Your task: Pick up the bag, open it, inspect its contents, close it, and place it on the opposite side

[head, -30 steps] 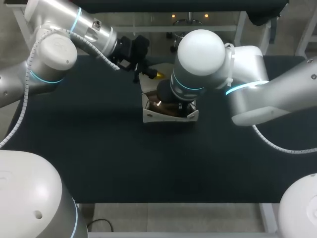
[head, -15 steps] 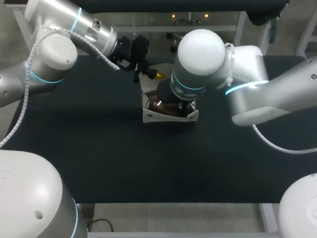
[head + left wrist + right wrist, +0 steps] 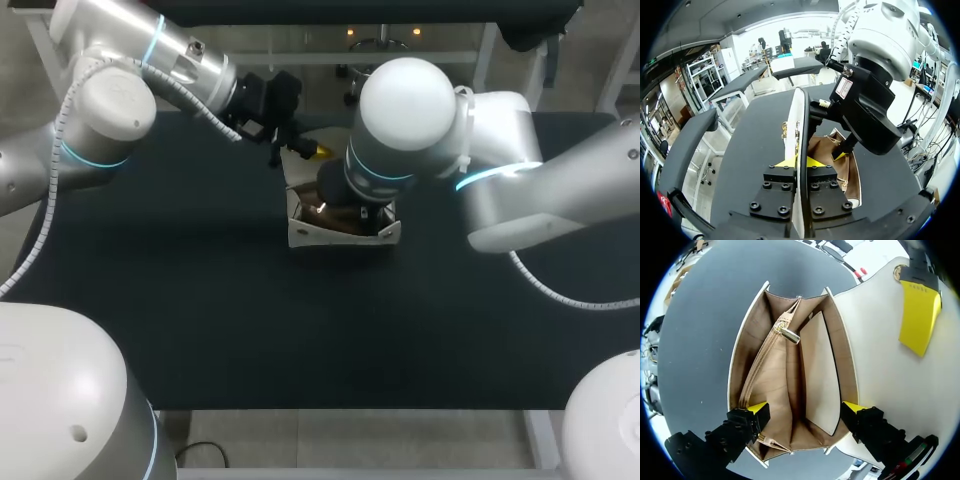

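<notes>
The bag (image 3: pixel 340 236) stands open on the worktop (image 3: pixel 200 300), near its middle. Behind the bag, the left gripper (image 3: pixel 799 162) pinches its raised flap (image 3: pixel 796 115). Over the bag's mouth, the right gripper (image 3: pixel 806 409) is spread wide.

**Dark table, one open bag upon it**

The table (image 3: pixel 200 310) had a plain dark top running wide to both sides, matt and even across all that showed of it. One thing stood directly on it: a small white bag (image 3: pixel 340 233), set near the middle and a little toward the far edge. The bag sat upright on its base with its mouth open upward. Its lining was tan and split into compartments, with a zip (image 3: pixel 760 365) running along the middle divider. Its white flap (image 3: pixel 880 355) was raised off the mouth, clear of the tabletop.
</notes>
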Tool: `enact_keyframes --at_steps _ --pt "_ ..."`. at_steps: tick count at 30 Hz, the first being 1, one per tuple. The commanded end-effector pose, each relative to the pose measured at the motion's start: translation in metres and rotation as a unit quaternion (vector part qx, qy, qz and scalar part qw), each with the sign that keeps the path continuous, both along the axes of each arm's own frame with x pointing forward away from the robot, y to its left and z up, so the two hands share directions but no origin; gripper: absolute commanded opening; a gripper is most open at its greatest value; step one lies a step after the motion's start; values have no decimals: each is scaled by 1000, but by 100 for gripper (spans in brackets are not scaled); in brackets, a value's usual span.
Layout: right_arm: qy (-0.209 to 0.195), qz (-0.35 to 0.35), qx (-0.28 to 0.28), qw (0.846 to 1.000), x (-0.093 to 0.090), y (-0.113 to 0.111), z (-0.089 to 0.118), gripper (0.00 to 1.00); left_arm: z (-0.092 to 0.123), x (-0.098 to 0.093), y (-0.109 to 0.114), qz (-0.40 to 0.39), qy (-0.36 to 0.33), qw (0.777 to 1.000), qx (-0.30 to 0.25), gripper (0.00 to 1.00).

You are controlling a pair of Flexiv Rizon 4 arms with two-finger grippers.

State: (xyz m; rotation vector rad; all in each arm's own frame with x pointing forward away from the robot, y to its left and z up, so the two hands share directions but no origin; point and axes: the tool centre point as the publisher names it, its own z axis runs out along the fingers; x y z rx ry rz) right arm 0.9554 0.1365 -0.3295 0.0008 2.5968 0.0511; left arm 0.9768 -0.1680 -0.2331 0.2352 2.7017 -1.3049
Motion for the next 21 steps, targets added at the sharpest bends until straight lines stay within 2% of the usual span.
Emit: enact_keyframes --at_steps 1,2,6,13,21 --pt "-3 -1 1 1000 6 0 -6 72 -2 -1 1 0 0 1000 -2 0" --pt "-5 -1 2 1000 6 0 -5 50 -2 -1 1 0 0 1000 -2 0" --pt "-17 -1 5 1000 5 0 4 34 -2 -1 1 0 0 1000 -2 0" --pt "-65 -7 13 998 -5 -5 36 36 9 -6 0 15 -19 1000 12 0" --pt "-131 -7 23 991 -30 -10 81 36 17 -13 0 29 -19 999 25 0"
